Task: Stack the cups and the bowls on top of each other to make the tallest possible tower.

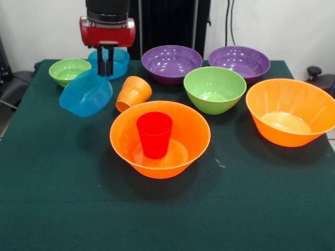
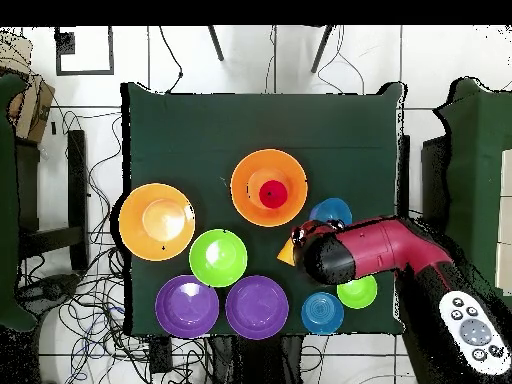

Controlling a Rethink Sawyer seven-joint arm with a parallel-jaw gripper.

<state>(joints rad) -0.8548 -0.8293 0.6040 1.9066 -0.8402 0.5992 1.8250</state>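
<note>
My gripper (image 1: 106, 67) is shut on the rim of a small blue bowl (image 1: 86, 95) and holds it tilted above the table at the left; this bowl also shows in the overhead view (image 2: 330, 212). The red cup (image 1: 154, 134) stands upright inside a large orange bowl (image 1: 123, 141) at the centre, also seen from overhead (image 2: 245, 175). The orange cup (image 1: 133, 93) lies on its side between that bowl and the held blue bowl. In the overhead view my arm (image 2: 360, 250) hides most of the orange cup (image 2: 287, 254).
The second blue bowl (image 1: 119, 63) and the small green bowl (image 1: 69, 71) sit at the back left. Two purple bowls (image 1: 171, 64) (image 1: 239, 63) stand at the back. The medium green bowl (image 1: 214, 89) is in front of them. The other large orange bowl (image 1: 290, 111) is at the right.
</note>
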